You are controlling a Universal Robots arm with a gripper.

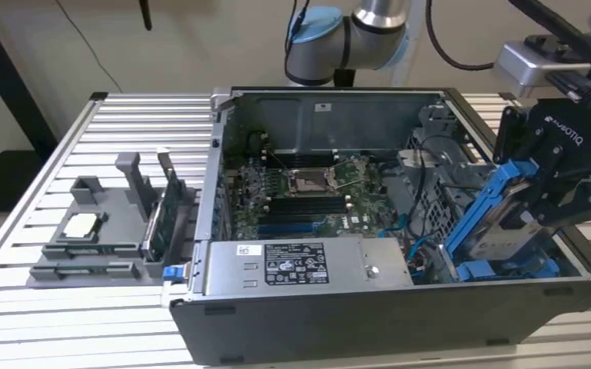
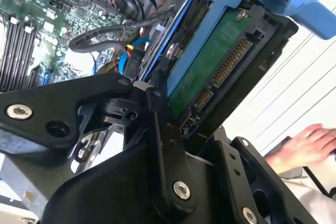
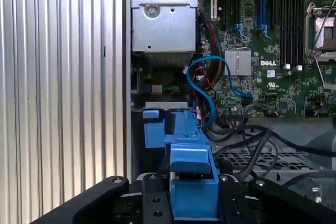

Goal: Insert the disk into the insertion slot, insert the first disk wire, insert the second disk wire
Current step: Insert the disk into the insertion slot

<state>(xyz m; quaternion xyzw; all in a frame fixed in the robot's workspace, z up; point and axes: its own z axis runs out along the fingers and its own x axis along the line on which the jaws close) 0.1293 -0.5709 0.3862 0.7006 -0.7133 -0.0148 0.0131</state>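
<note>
The hand [image 1: 537, 201], black and two-fingered, is clamped on the disk [image 1: 498, 224] across its flat faces. In the second wrist view the fingers [image 2: 157, 109] press the drive across its thickness, one by its green underside and one on the opposite black face. The disk is held above the end of the computer case [image 1: 377, 327] on the exterior view's right. It is steeply tilted, with its long axis running from the hand down towards the insertion slot [image 1: 495, 270]. The slot lies directly beneath, marked by blue rail parts. The lower end sits at the bay mouth; whether it has entered the rails cannot be told. A blue cable [image 3: 210, 85] loops loose beside the bay. The case lies open on a ribbed aluminium worktop [image 1: 59, 327], with a grey parts fixture [image 1: 90, 231] right beside it on the exterior view's left and a plain beige wall [image 1: 193, 46] behind.
</note>
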